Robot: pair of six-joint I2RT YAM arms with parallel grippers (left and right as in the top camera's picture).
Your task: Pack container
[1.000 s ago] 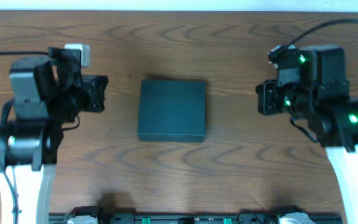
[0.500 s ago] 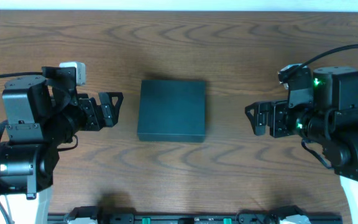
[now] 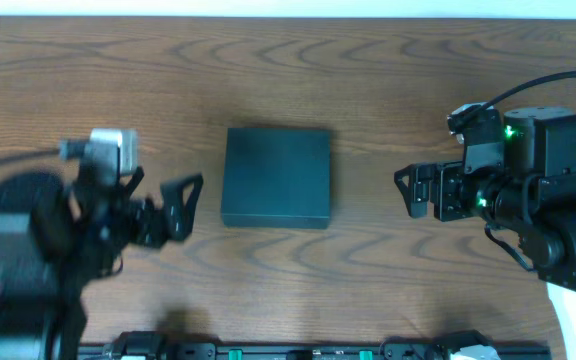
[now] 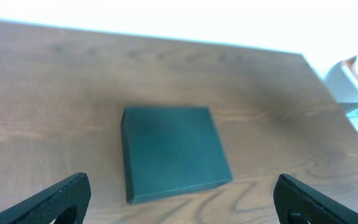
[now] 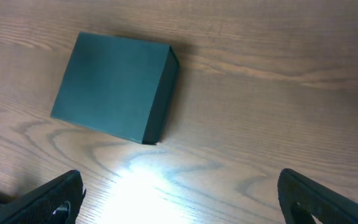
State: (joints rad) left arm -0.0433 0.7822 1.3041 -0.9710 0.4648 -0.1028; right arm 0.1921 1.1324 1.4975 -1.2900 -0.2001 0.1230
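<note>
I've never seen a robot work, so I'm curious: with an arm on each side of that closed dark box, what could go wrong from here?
1. The box lies shut and flat on the smooth table; a nudge at the lid might slide it instead of opening it.
2. The left fingers and right fingers are both open, facing it from opposite sides; reaching together, they could collide.

Closed dark container (image 3: 276,177), flat, mid-table
</note>
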